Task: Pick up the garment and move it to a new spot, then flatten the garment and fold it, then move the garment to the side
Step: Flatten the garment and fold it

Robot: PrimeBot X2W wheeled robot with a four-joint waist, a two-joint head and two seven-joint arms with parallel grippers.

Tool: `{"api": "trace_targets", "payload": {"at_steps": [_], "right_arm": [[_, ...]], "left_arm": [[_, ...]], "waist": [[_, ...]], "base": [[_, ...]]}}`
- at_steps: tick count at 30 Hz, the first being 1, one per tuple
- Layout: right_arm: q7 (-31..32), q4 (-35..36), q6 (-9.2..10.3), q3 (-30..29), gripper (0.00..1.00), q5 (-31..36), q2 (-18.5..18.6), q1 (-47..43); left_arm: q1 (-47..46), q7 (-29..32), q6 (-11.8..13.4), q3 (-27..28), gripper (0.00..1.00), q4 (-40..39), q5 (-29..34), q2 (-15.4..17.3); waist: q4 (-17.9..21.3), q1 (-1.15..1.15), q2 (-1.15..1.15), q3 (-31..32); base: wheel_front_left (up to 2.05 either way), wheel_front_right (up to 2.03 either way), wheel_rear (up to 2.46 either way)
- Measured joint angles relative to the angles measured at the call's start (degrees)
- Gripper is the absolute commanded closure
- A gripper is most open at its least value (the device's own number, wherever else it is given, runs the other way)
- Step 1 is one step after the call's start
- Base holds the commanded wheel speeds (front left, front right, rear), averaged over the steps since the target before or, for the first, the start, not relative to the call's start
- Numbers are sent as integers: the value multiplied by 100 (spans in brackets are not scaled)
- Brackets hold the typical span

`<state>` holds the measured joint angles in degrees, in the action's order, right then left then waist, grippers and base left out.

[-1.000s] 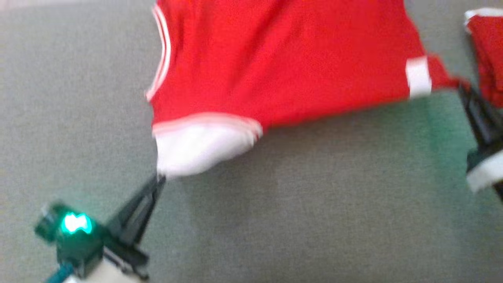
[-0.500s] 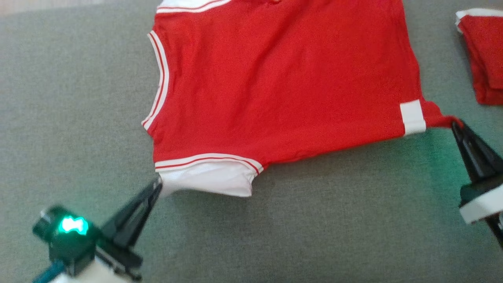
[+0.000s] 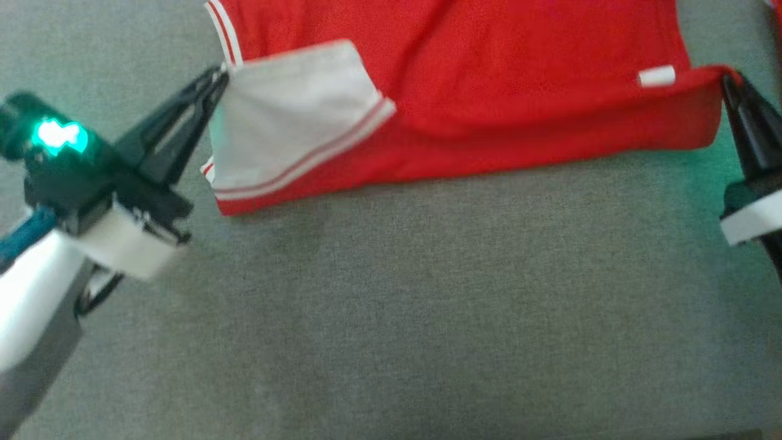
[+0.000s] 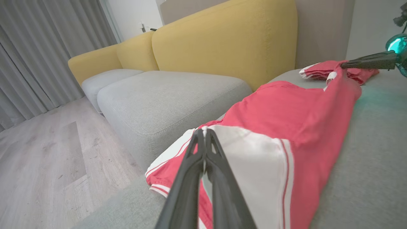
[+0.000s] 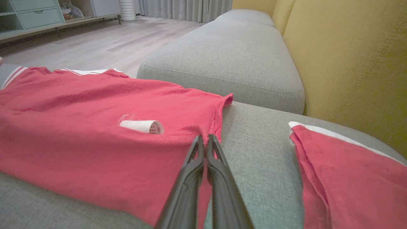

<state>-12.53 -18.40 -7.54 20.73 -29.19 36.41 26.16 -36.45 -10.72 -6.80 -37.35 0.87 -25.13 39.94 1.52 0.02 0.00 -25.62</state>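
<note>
Left hand (image 3: 221, 76): fingers pressed together, clamped on the edge of the white sleeve (image 3: 287, 122) of the red garment (image 3: 489, 36). Sleeve is turned back over the red body, its striped band facing up.

Right hand (image 3: 727, 79): fingers likewise closed, pinching the opposite red corner of the same garment. The near edge is folded up over the body between the two hands, forming a doubled red strip along the front. A small white label (image 3: 657, 76) sits on the fabric just beside the right hand, curled into a roll.

Garment location: lying on the grey sofa seat (image 3: 427, 293), far half spread flat, its striped far edge reaching the seat's side edge in the right wrist view.

Surroundings: a second red garment (image 5: 349, 165) with white trim lies on the same seat beyond the right hand, apart from the held piece, with bare grey upholstery between them. Yellow backrest (image 4: 229, 41) rises behind the seat. An adjoining grey cushion (image 5: 229, 54) continues the sofa. Pale wood floor (image 4: 41, 152), grey curtains (image 4: 38, 54) and a pale green cabinet (image 5: 31, 16) lie beyond.

Obstructions: the second garment is the only item near the working area.
</note>
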Motion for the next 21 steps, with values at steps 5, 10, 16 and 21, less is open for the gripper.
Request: {"api": "trace_targets", "payload": {"at_steps": [5, 10, 16, 21], "right_arm": [[-12, -315, 0, 314, 100, -60, 42, 616], [-67, -714, 0, 563, 100, -59, 45, 1096], [-148, -1218, 0, 695, 0, -158, -99, 1422], [-183, -1336, 0, 678, 0, -157, -309, 1409]], "left_arm": [[-742, 7, -35, -245, 100, 458, 51, -77], [-1213, -56, -58, -456, 100, 872, 101, -97], [-1300, -205, -1, -498, 0, 1278, 89, -269], [-844, -304, 517, -166, 0, 1345, -439, -570]], "waist": [[22, 0, 0, -261], [51, 0, 0, -438], [42, -1, 0, -396], [36, -2, 0, -163]], "base": [[0, 0, 0], [0, 0, 0], [0, 0, 0], [0, 0, 0]]}}
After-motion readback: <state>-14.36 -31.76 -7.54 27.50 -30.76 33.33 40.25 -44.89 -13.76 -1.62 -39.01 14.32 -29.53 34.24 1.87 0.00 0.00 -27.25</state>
